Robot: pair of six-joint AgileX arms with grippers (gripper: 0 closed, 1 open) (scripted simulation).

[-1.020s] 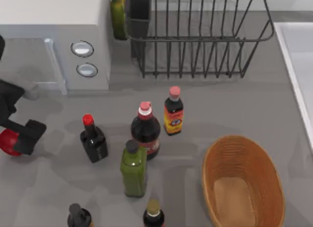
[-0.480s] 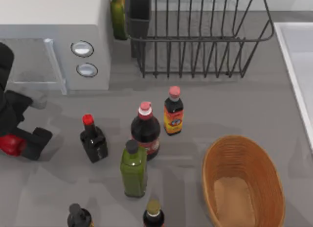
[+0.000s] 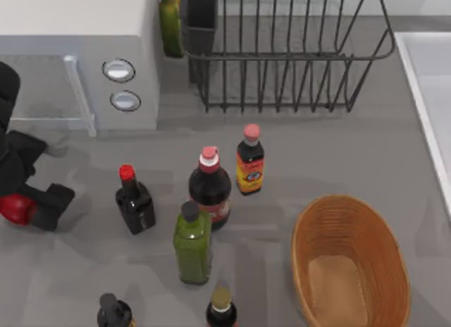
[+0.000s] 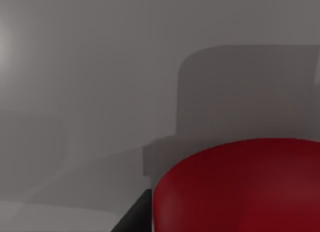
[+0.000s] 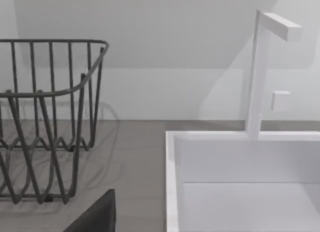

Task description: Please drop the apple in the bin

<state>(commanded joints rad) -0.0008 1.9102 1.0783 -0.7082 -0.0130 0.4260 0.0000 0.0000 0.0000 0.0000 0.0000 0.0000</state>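
The apple (image 3: 14, 208) is a glossy red ball at the table's far left edge, with my left gripper (image 3: 27, 208) shut on it. One black finger (image 3: 55, 202) shows on the apple's right side. In the left wrist view the apple (image 4: 240, 187) sits very close, with a black finger (image 4: 134, 219) beside it. The bin (image 3: 352, 213), an orange-brown wicker basket, lies at the front right, far from the apple and with nothing in it. A dark part of my right gripper (image 5: 95, 218) shows in the right wrist view, near the sink.
Several bottles stand between apple and bin: a red-capped dark one (image 3: 134, 200), a round cola bottle (image 3: 210, 189), a green one (image 3: 192, 244) and a sauce bottle (image 3: 249, 161). A black wire dish rack (image 3: 282, 52) is behind, a microwave (image 3: 77, 59) at back left, a white sink (image 5: 240, 182) at right.
The left arm shifted slightly right with the apple in its grip, then held still over the last half second. The bottles and bin have not moved.
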